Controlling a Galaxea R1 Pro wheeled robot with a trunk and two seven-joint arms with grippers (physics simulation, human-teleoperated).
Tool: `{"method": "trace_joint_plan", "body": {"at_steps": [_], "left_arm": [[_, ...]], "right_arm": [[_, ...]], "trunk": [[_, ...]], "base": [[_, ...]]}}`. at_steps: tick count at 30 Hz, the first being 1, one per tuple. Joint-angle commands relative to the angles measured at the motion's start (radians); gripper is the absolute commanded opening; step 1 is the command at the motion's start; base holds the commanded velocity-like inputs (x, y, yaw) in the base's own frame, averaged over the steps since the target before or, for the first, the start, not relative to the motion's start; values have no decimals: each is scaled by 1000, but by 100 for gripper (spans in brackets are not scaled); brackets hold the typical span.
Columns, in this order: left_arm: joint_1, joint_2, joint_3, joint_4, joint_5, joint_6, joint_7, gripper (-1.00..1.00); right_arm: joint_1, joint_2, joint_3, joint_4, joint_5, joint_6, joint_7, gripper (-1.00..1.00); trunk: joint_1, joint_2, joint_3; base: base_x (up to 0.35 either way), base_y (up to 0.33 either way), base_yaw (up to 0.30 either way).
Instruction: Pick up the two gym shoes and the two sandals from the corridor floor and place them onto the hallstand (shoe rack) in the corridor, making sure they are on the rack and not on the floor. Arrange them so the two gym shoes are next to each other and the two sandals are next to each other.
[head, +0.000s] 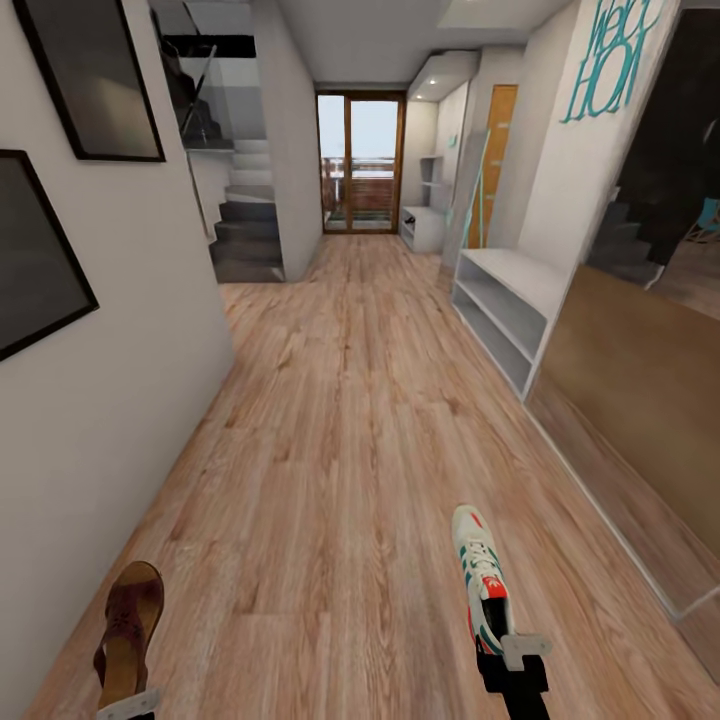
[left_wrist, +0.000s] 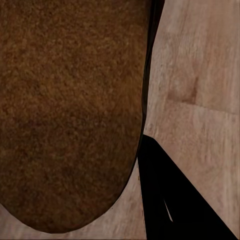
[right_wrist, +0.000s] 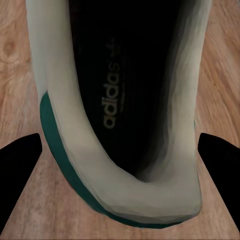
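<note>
Left gripper (head: 128, 703): clamped on the heel end of one sandal (head: 128, 628); toe points ahead down the corridor, clear of the planks as far as the head view allows.
Left wrist view: tan footbed of the sandal (left_wrist: 70, 110) right against the camera, one dark finger (left_wrist: 170, 200) beside its rim; consistent with a heel pinch.
Right gripper (head: 512, 662): closed on the heel of one gym shoe (head: 480, 575); toe forward, laces up.
Right wrist view: heel collar and printed insole of the gym shoe (right_wrist: 120, 125) sitting between the two dark fingers (right_wrist: 20, 160), floor planks behind.
Reason for hold: heel grip probably chosen so each shoe rides out in front, toe first, ready to be slid onto a shelf without regrasping.
Hallstand (head: 505, 300): ahead on the right wall, well apart from both grippers; flat top and open shelves bare in what shows.
Corridor floor (head: 340, 420): wood planks run between robot and rack.
Other sandal, other gym shoe: whereabouts not established from these views.
Stage (judgement): transit with one of each pair in hand; placement not yet begun.
Risk (judgement): heel-only pinch leaves long toes free to sag or swing.
</note>
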Motion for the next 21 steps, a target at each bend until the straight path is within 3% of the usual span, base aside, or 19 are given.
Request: {"method": "trace_joint_plan", "body": {"at_steps": [1, 21], "left_arm": [[-1, 0, 9, 1, -12, -3, -5, -100], [-1, 0, 11, 17, -13, -3, -7, -100]], "right_arm": [[-1, 0, 8, 0, 4, 0, -10, -100], [-1, 0, 8, 2, 1, 0, -14, -100]], "trunk": [[0, 0, -1], [0, 0, -1]], "base": [[338, 0, 0], [338, 0, 0]]}}
